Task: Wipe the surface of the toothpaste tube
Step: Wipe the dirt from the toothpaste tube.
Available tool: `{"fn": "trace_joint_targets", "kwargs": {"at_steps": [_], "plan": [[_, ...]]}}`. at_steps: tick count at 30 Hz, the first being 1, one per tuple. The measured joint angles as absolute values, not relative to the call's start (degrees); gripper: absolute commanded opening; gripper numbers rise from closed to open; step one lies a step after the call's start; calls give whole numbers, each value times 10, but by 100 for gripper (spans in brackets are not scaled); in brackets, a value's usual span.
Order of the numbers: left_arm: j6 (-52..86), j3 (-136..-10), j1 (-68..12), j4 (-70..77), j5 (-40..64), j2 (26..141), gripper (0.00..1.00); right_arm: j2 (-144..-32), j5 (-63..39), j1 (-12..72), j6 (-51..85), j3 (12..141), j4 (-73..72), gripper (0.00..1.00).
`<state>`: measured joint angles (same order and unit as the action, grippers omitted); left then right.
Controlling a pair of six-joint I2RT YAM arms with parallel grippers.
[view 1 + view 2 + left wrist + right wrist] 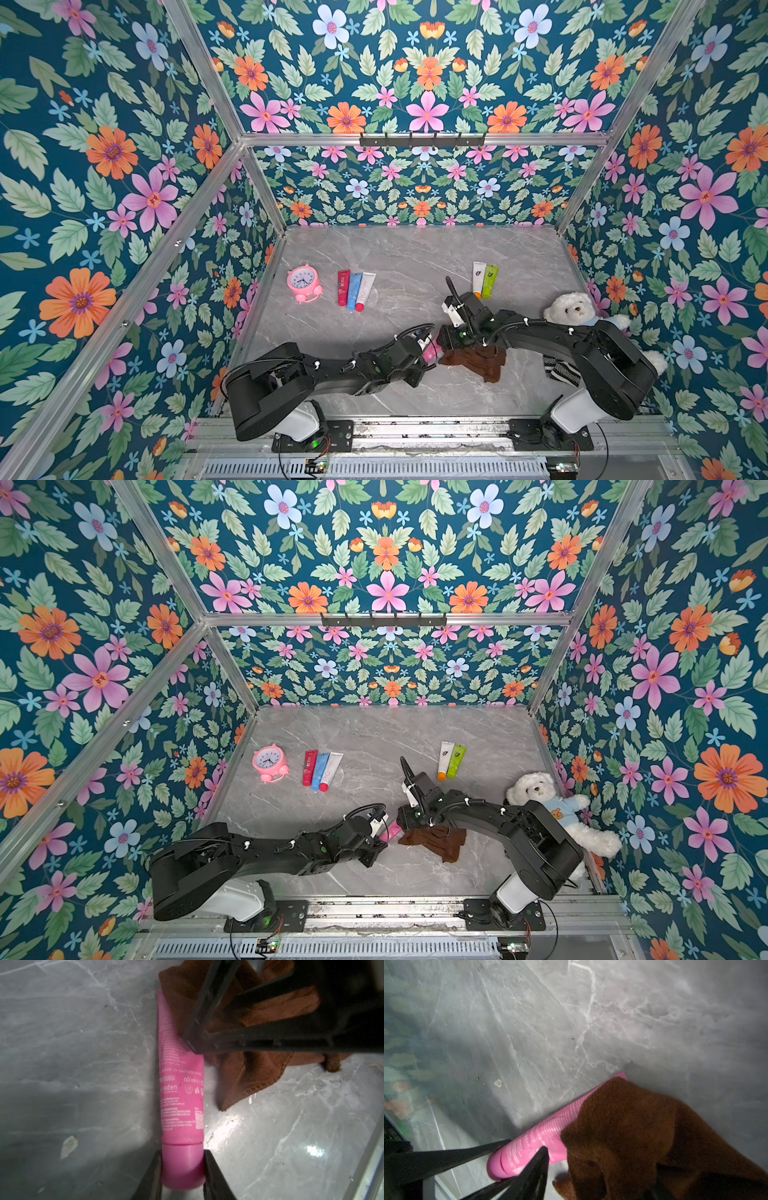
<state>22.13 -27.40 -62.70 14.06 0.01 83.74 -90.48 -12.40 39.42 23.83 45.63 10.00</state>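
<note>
Surface: grey marble-pattern tabletop [407, 257] inside a floral-walled booth. It is smooth and glossy, so low friction is expected.
Tube location: pink toothpaste tube [180, 1084] lies lengthwise on the tabletop at lower centre of both top views, between the 2 arm tips, with the printed side up.
Left gripper [182, 1154]: clenched on the tube's cap, 1 finger on each side.
Right gripper [445, 341]: poised over the brown cloth [473, 361]. Its jaws are still open and closing, not yet gripping the cloth.
Cloth contact: cloth covers the crimped end and 1 long edge of the tube. The middle and the cap end are bare.
Handling: the body is probably light, soft-walled and slick, and likely to dent or slide under pressure. The cap is the stiff part and the sound place to hold.
Nearby: 3 tubes [355, 291] left of centre beside a pink alarm clock [303, 283]. 2 tubes [484, 280] right of centre. A white teddy bear [573, 307] at right, with a striped cloth [561, 372] below it.
Obstruction: none of the nearby items stands in the way. The 2 grippers sit close together, so finger collision is the main risk.
</note>
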Motion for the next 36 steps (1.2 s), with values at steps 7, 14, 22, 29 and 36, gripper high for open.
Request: {"fn": "trace_joint_targets", "kwargs": {"at_steps": [7, 14, 22, 29, 36], "plan": [[222, -274, -627, 139, -10, 837, 0, -934, -97, 394, 239, 453, 74, 20], [222, -278, -627, 139, -13, 842, 0, -908, -105, 423, 252, 433, 62, 3], [221, -278, -627, 145, 1, 845, 0, -877, -162, 451, 269, 428, 39, 0], [222, -276, -627, 145, 1, 841, 0, -934, -194, 425, 268, 449, 16, 0], [226, -271, -627, 139, -5, 834, 0, -967, -265, 387, 267, 430, -34, 0]]}}
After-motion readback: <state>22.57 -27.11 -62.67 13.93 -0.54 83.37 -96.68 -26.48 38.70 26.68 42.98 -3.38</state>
